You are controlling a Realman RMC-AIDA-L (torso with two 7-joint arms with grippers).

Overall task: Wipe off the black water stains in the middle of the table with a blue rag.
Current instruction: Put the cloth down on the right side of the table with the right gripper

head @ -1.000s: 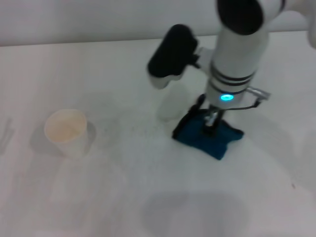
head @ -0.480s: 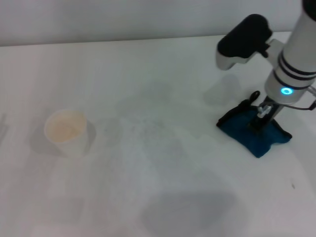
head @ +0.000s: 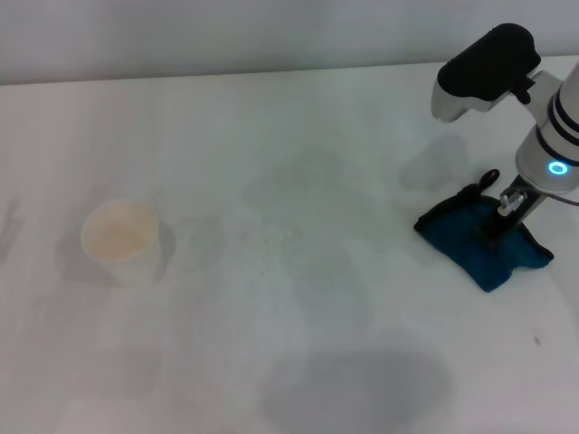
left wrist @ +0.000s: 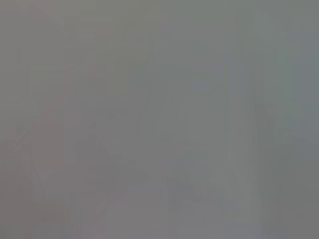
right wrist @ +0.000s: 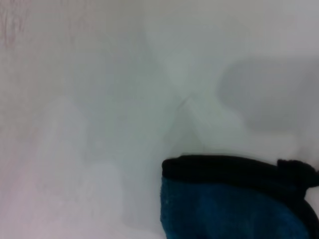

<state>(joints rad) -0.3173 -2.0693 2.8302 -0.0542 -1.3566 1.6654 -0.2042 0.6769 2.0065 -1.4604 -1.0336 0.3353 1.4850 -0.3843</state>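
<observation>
The blue rag (head: 484,244) lies crumpled on the white table (head: 271,181) at the right side; its black-edged corner also shows in the right wrist view (right wrist: 234,204). My right gripper (head: 499,224) stands on the rag, its fingers pinched into the cloth and pressing it to the tabletop. No black water stain shows anywhere; the middle of the table bears only faint grey scuffs. My left gripper is out of view; the left wrist view is a plain grey blur.
A pale cream cup (head: 122,242) stands upright at the left of the table. The table's far edge runs along the top of the head view. A tiny dark speck (head: 536,341) lies near the right front.
My right arm has dragged the rag from the table's middle to the right side. The cup has not moved.
</observation>
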